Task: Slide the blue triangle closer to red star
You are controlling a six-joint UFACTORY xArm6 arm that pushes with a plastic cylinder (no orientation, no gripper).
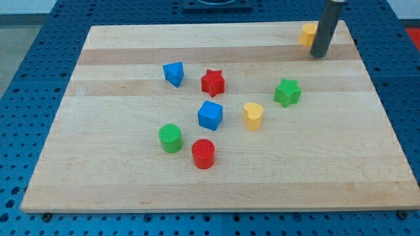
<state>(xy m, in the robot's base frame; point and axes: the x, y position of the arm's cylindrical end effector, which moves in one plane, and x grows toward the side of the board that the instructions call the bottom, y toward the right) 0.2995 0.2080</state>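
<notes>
Scanning from the view's left with the red star (212, 82) as your landmark, you meet the green cylinder (170, 138) first, well below and left of the star. The blue triangle (174, 74) comes next, just left of the star and slightly above it, near but apart, so only a short push toward the view's right is left. The red cylinder (203, 153) lies well below the star, and the blue cube (210, 115) sits between them, just under the star. Right of the star and lower is the yellow heart (253, 116); the green star (287, 92) lies farther right again. My tip (318, 55) is well apart from the star, up toward the view's top right, touching or just beside a yellow block (308, 34) on the wooden board (118, 190). You have no jaws to check: the rod only pushes. Judging by this, you must bring the tip round to the triangle's left side first.
</notes>
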